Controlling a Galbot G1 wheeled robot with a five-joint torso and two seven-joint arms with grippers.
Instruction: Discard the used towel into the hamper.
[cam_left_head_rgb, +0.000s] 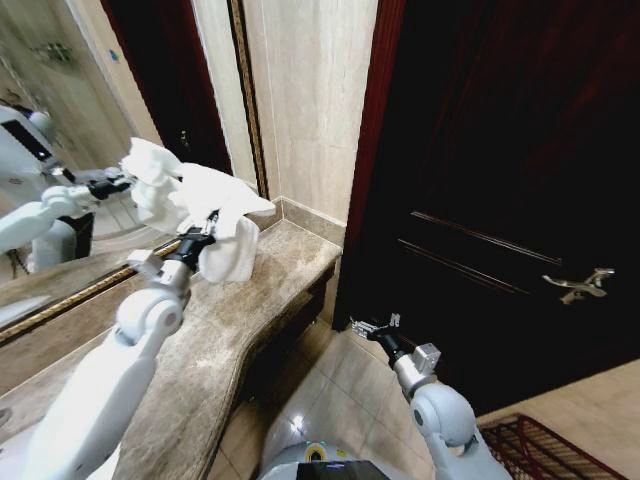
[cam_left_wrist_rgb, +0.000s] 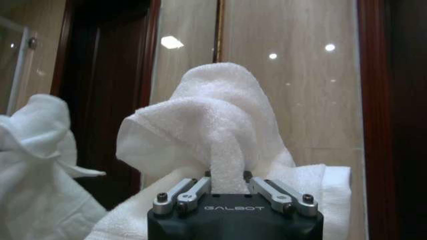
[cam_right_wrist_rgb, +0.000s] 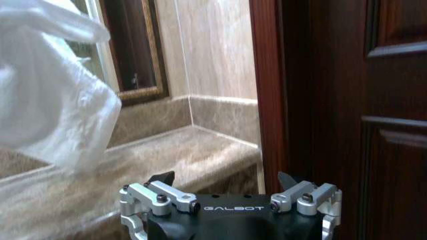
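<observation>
The white towel hangs bunched from my left gripper, which is shut on it above the marble counter, close to the mirror. In the left wrist view the towel rises in a fold from between the shut fingers of my left gripper. In the right wrist view the towel shows off to one side. My right gripper is held low over the floor beside the dark door, open and holding nothing. Part of the hamper, dark reddish-brown ribs, shows on the floor at the lower right.
A gold-framed mirror lines the wall behind the counter and reflects the towel and arm. The dark wooden door with a metal handle stands to the right. Tiled floor lies between counter and door.
</observation>
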